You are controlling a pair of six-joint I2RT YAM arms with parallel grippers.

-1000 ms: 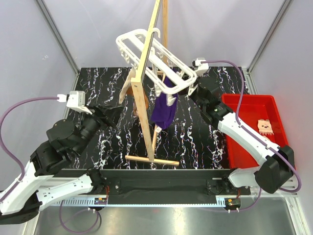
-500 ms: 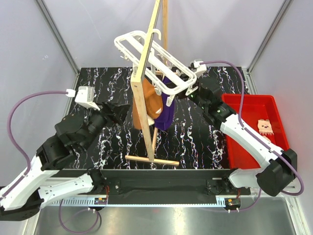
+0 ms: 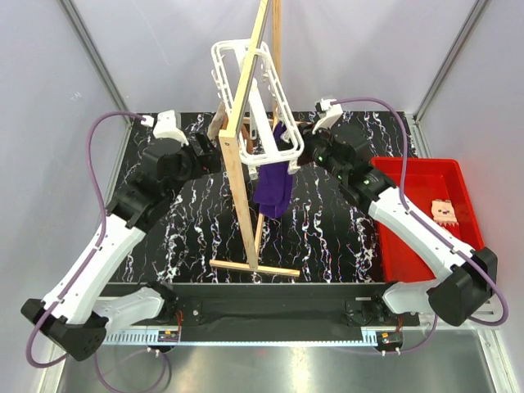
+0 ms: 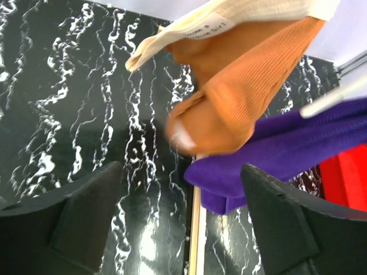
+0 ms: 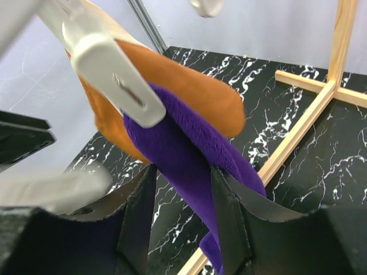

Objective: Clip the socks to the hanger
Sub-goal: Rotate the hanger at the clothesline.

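Observation:
The white hanger hangs from the wooden stand, turned almost end-on. A purple cloth and an orange-brown cloth are clipped under it. One sock, beige with a red part, lies in the red tray. My left gripper is open and empty left of the stand; in the left wrist view the cloths hang beyond it. My right gripper is at the hanger's right end. Its jaws stand partly open with the purple cloth hanging in the gap; a white clip is above.
The pale wooden stand rises in the table's middle, its foot bar near the front. The red tray sits at the right edge. The black marbled table lies between the arms. Grey walls surround the table.
The hanger has swung from a diagonal to nearly end-on. My left arm has moved down and toward the stand. My right gripper has stayed nearly in place at the hanger's end.

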